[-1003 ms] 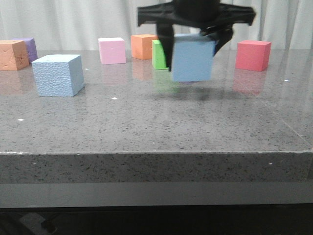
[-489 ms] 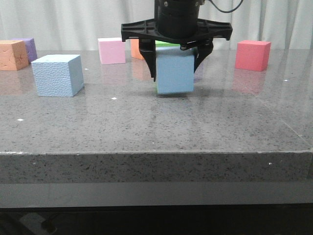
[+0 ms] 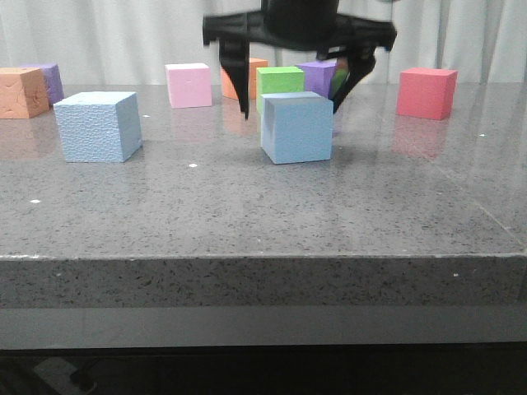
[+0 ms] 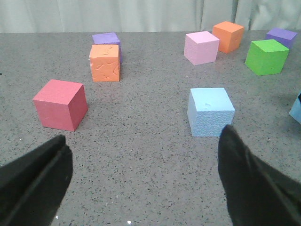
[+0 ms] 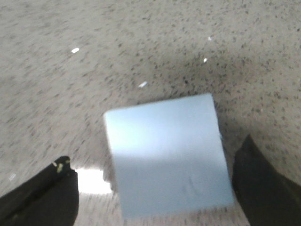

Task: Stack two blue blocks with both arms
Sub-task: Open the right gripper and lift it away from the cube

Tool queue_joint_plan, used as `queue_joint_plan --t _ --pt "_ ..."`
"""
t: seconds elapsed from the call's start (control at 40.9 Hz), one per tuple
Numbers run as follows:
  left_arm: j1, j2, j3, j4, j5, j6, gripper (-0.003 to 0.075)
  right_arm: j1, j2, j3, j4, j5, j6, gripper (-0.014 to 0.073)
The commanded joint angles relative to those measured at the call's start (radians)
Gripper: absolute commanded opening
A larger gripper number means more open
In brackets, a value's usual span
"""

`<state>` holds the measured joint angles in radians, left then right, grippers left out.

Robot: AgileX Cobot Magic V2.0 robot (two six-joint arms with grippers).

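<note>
One blue block [image 3: 296, 127] rests on the table at the centre. My right gripper [image 3: 291, 103] hovers just above it, open, a finger on each side and neither touching. In the right wrist view that block [image 5: 167, 157] lies between the spread fingers [image 5: 263, 181]. The other blue block [image 3: 97, 126] stands alone at the left, well apart. The left wrist view shows it [image 4: 210, 112] just beyond my left gripper [image 4: 143, 141], which is open and holds nothing. The centre block's corner [image 4: 296, 108] shows at that view's edge. The left arm is out of the front view.
Smaller cubes stand along the back: orange [image 3: 20, 92] and purple [image 3: 48, 81] at far left, pink [image 3: 188, 85], orange [image 3: 240, 78], green [image 3: 280, 81] and purple [image 3: 319, 77] behind the right gripper, red [image 3: 426, 93] at right. The table's front edge [image 3: 263, 259] is near.
The right gripper carried the blue block leftward and down, set it on the table, then opened and lifted slightly. The left blue block has not moved.
</note>
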<state>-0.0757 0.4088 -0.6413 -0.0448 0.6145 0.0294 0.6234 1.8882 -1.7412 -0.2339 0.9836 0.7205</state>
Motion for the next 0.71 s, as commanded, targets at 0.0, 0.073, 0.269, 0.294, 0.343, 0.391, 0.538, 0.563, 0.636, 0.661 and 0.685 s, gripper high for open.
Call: queue_joint_plan --t 0.0,0.073,0.269,0.294,0.343,0.391,0.538,0.563,0.636,0.661,0.685 --pt "0.000 0.012 -0.026 -0.002 -0.087 -0.006 0.0616 -0.024 -0.118 -0.034 0.035 0.020 -0.096 0.0664" --pt "0.000 0.012 -0.026 -0.002 -0.087 -0.006 0.0616 -0.043 -0.157 -0.022 0.064 0.060 -0.153 0.0664" --pt "0.000 0.012 -0.026 -0.002 -0.087 -0.006 0.0616 -0.089 -0.314 0.136 0.177 0.054 -0.399 0.0664" --pt "0.000 0.012 -0.026 -0.002 -0.087 -0.006 0.0616 -0.103 -0.341 0.161 0.208 0.039 -0.443 0.0664" --pt "0.000 0.012 -0.026 -0.002 -0.087 -0.006 0.0616 -0.132 -0.389 0.231 0.277 0.025 -0.541 0.0664" --pt "0.000 0.012 -0.026 -0.002 -0.087 -0.006 0.0616 -0.170 -0.436 0.292 0.359 0.021 -0.647 0.0664" --pt "0.000 0.012 -0.026 -0.002 -0.087 -0.006 0.0616 -0.271 -0.583 0.454 0.537 -0.015 -0.880 0.0664" --pt "0.000 0.012 -0.026 -0.002 -0.087 -0.006 0.0616 -0.282 -0.605 0.483 0.550 -0.023 -0.899 0.0664" --pt "0.000 0.012 -0.026 -0.002 -0.087 -0.006 0.0616 -0.306 -0.677 0.550 0.563 -0.060 -0.958 0.0664" --pt "0.000 0.012 -0.026 -0.002 -0.087 -0.006 0.0616 -0.311 -0.705 0.574 0.562 -0.075 -0.968 0.0664" --pt "0.000 0.012 -0.026 -0.002 -0.087 -0.006 0.0616 -0.313 -0.732 0.591 0.562 -0.083 -0.973 0.0664"
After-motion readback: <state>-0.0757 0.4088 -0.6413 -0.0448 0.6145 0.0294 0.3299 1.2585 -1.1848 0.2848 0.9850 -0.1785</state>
